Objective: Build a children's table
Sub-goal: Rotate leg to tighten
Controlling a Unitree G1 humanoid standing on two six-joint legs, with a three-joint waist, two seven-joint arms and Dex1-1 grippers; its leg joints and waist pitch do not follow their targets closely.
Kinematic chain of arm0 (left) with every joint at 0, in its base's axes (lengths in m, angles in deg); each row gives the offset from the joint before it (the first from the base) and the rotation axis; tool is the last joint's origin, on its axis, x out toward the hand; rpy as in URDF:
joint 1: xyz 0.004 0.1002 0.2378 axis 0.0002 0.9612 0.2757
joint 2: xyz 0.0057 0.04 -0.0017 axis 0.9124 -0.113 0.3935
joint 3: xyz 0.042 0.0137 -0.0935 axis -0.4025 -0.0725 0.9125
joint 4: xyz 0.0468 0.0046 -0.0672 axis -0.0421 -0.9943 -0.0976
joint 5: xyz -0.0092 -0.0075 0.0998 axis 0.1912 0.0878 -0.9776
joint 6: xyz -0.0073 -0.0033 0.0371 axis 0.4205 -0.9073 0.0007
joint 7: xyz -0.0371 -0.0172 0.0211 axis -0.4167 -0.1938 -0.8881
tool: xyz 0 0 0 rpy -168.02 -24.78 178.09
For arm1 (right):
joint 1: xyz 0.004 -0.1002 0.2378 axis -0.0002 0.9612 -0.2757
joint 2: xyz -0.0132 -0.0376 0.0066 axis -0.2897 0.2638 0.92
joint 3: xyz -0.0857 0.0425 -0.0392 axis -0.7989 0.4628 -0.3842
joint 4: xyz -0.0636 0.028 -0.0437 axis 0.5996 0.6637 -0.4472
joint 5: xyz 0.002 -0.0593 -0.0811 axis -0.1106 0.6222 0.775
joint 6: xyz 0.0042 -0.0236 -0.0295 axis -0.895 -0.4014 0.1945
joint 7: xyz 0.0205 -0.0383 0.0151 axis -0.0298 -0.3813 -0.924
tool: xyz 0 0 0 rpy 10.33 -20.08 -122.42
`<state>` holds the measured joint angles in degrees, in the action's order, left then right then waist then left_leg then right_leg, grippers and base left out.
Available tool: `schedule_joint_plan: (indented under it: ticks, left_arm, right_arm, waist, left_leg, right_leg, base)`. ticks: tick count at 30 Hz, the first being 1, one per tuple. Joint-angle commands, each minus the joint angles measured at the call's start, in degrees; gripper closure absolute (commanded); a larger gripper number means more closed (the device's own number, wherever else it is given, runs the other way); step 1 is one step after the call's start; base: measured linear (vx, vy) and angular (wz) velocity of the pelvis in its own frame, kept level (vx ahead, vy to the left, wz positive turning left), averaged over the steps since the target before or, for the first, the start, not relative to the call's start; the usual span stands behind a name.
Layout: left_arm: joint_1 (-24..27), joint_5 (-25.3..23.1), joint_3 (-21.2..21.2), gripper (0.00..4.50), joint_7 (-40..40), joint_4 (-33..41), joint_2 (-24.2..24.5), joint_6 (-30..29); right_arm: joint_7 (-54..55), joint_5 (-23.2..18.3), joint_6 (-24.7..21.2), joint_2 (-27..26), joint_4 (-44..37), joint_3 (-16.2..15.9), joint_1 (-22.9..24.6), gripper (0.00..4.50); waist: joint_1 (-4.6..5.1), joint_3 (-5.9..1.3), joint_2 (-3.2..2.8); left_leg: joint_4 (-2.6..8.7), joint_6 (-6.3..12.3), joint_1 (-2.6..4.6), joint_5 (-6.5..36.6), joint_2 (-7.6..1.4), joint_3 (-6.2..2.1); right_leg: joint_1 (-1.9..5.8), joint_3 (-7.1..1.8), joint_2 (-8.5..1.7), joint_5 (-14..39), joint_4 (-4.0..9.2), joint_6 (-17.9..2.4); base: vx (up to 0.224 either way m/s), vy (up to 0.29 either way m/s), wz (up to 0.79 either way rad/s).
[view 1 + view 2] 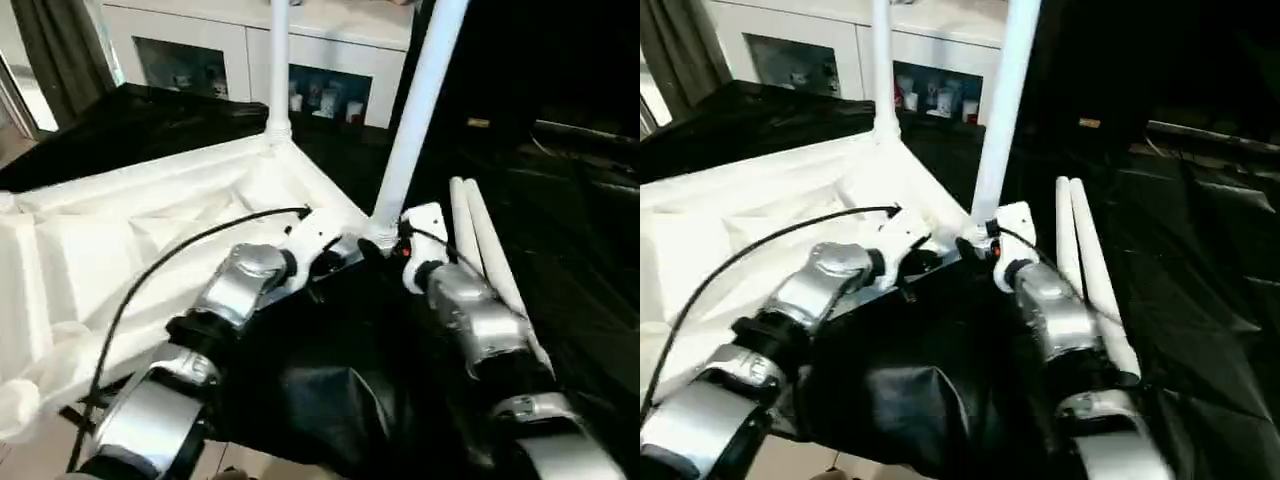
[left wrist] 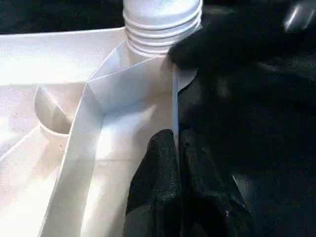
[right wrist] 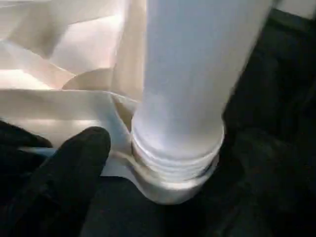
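Table top [image 1: 130, 240] is laid upside down on the black cloth [image 1: 330, 400], ribbed side up. Two legs are stood in corner sockets: the far leg [image 1: 279, 60] at the corner farthest from the robot, the near leg [image 1: 415, 110] at the corner nearest the grippers. The near leg's threaded end is seen in its socket [image 3: 173, 182] with rings of thread exposed above the collar, so it is judged not fully seated. Its long axis is slightly tilted, leaning away from the table top.

Two spare legs [image 1: 485, 250] are laid side by side on the cloth, just beside the near leg's socket, on the side away from the table top.

Left gripper [image 2: 175, 163] is clamped on the thin edge wall of the table top, just short of the near leg's socket. Right gripper [image 1: 400, 243] is held at the base of the near leg; one black finger [image 3: 64, 173] is seen just beside the socket, and the gripper is parted.

The right arm is the nearer to the leg; turning would be done about that near-upright axis.
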<state>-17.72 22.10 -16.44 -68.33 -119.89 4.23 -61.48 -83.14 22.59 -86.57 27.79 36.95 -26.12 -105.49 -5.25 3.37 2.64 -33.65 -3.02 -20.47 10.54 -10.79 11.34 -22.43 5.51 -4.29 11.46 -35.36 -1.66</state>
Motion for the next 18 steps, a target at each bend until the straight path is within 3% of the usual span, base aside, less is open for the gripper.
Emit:
schedule_joint_plan:
  ticks: [1, 6, 11, 12, 14, 16, 18]
  left_arm:
    - [1.0, 2.1, 0.0, 4.50, -3.3, 1.7, 0.3, 3.0]
    - [4.6, 4.8, -0.9, 4.50, -13.5, 7.3, 4.7, 6.4]
    - [6.7, 6.7, -1.5, 4.50, -18.4, 11.4, 6.2, 5.5]
    - [7.9, 7.1, -1.8, 4.50, -20.6, 13.9, 7.2, 4.9]
    - [8.4, 7.1, -1.9, 4.50, -21.3, 14.8, 7.7, 4.9]
    - [8.8, 7.1, -2.0, 4.50, -21.7, 15.6, 8.1, 4.6]
    - [9.1, 7.1, -2.0, 4.50, -21.8, 16.2, 8.1, 4.4]
  right_arm:
    - [-3.9, -0.1, -1.5, 1.7, -2.4, -0.9, 0.4, 0.03]
    - [-13.0, 0.0, -2.6, 8.9, -6.1, -3.3, 2.1, 0.03]
    - [-17.6, -1.4, -3.6, 10.8, -9.0, -4.4, 3.2, 0.03]
    - [-22.0, -2.2, -4.3, 12.3, -11.7, -5.9, 4.5, 0.03]
    - [-24.0, -2.5, -4.6, 12.9, -12.9, -6.6, 5.1, 0.03]
    - [-24.6, -2.6, -4.8, 13.0, -13.6, -7.0, 5.5, 0.03]
    - [-24.4, -2.5, -4.8, 12.7, -13.5, -7.1, 5.6, 0.03]
  waist:
    - [-0.35, -3.93, 0.27]
    - [-0.51, -3.79, 0.18]
    - [-0.46, -3.83, 0.07]
    - [-0.44, -3.79, 0.13]
    - [-0.87, -3.75, -0.02]
    - [-1.09, -3.76, 0.46]
    - [-1.24, -3.72, 0.28]
  left_leg:
    - [3.44, 4.06, 0.33, 5.2, -2.87, -1.47]
    - [3.47, 3.25, 0.39, 7.0, -3.06, -1.44]
    - [3.59, 2.83, 0.41, 7.3, -3.29, -1.53]
    - [3.57, 2.89, 0.49, 7.7, -3.22, -1.42]
    - [3.57, 3.21, 0.57, 7.3, -3.43, -1.39]
    - [3.53, 3.09, 0.48, 7.3, -3.29, -1.32]
    - [3.55, 2.63, 0.58, 7.5, -3.29, -1.36]
  right_leg:
    - [3.36, -3.83, -5.21, 3.1, 3.75, -11.8]
    - [3.19, -3.90, -5.42, 6.0, 4.02, -11.8]
    - [3.15, -3.93, -5.37, 6.5, 3.90, -11.9]
    - [3.03, -3.90, -5.27, 6.7, 3.98, -12.1]
    - [2.91, -3.97, -5.26, 5.8, 3.83, -12.1]
    - [2.96, -3.97, -5.33, 6.6, 3.89, -11.9]
    - [2.84, -3.96, -5.40, 8.1, 4.02, -11.6]
  base:
    - [0.000, 0.000, 0.00]
    - [0.000, 0.000, 0.00]
    - [0.000, 0.000, 0.00]
    - [0.000, 0.000, 0.00]
    - [0.000, 0.000, 0.00]
    - [0.000, 0.000, 0.00]
    - [0.000, 0.000, 0.00]
